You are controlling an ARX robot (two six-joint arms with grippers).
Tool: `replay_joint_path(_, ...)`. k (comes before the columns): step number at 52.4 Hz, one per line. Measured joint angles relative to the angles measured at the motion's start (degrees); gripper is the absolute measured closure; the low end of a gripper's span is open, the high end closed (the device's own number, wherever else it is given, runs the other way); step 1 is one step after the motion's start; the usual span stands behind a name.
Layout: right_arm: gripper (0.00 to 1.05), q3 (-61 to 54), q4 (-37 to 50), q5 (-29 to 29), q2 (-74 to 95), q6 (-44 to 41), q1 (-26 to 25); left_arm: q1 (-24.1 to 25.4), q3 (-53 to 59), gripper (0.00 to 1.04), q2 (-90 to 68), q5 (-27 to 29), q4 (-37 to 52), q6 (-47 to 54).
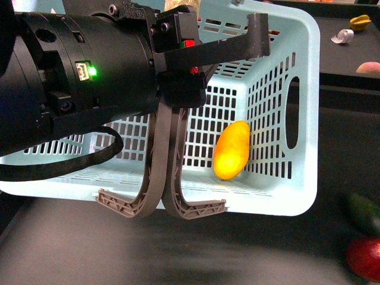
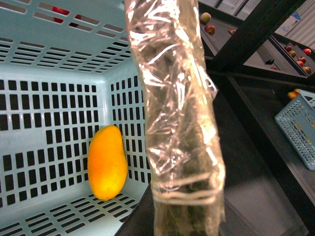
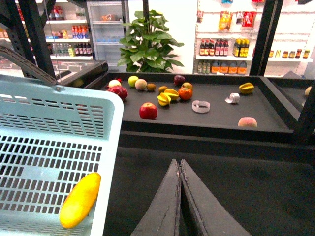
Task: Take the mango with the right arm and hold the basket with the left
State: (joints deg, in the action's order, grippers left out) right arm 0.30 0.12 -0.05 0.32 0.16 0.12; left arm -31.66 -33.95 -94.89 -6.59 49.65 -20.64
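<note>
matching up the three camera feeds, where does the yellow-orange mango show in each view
Front view: the smooth oblong yellow-orange mango sits right of centre, inside the light turquoise slotted plastic basket, near its side wall.
Left wrist view: the mango is inside the basket, close to a corner of two slotted walls.
Right wrist view: the mango is just inside the basket's rim.
Shared landmark: the slotted turquoise wall beside the mango.

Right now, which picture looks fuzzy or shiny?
Front view: the dark surface near the light turquoise slotted plastic basket is smeared, and the round red fruit at the corner is fuzzy. Left wrist view: crinkly clear plastic wrap glints white. Right wrist view: crisp, evenly lit.
</note>
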Motion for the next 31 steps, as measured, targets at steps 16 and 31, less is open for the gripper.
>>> replay_joint_path(16,1.03,0.0,0.0,0.0,0.0,0.0,0.0,0.0,0.0,0.99,0.0,-0.1,0.0,0.0)
replay_joint_path(31,1.03,0.0,0.0,0.0,0.0,0.0,0.0,0.0,0.0,0.99,0.0,0.0,0.0,0.0)
